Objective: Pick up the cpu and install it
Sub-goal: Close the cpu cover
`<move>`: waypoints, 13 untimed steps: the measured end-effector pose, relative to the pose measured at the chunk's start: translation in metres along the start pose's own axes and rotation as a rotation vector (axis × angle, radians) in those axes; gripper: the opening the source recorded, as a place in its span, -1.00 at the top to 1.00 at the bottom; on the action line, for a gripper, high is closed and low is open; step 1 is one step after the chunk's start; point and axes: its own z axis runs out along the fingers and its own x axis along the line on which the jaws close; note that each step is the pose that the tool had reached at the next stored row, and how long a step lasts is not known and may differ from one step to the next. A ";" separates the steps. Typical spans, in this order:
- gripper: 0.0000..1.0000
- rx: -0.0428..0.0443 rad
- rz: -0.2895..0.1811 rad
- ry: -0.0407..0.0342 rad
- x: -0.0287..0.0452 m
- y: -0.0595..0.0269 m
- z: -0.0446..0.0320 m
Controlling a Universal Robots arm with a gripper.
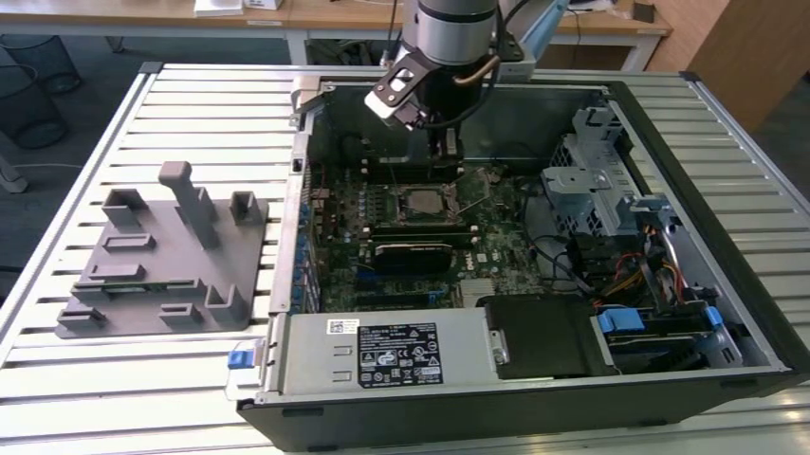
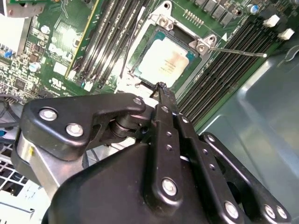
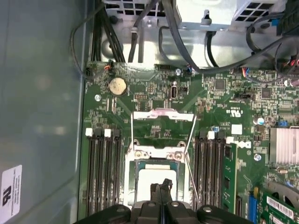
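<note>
Desks (image 1: 336, 13) stand behind the slatted table (image 1: 152, 379); hand (image 2: 161, 88), pressed together, hovers over the seated cpu (image 2: 164, 63).

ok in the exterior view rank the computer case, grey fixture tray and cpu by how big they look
1. computer case, clearly the largest
2. grey fixture tray
3. cpu, by far the smallest, lying in the socket

Small, flat, square cpu (image 2: 164, 63), pale silvery metal top with a thin darker edge. Lies level, top face up, seated squarely inside the metal-framed motherboard socket (image 2: 202, 45), uncovered.
</note>
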 end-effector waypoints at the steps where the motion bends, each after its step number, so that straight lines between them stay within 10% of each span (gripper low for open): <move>1: 0.79 0.0001 0.000 -0.0001 -0.0001 0.0001 -0.0031; 13: 0.79 0.0000 0.001 0.0001 -0.0095 0.0004 -0.0085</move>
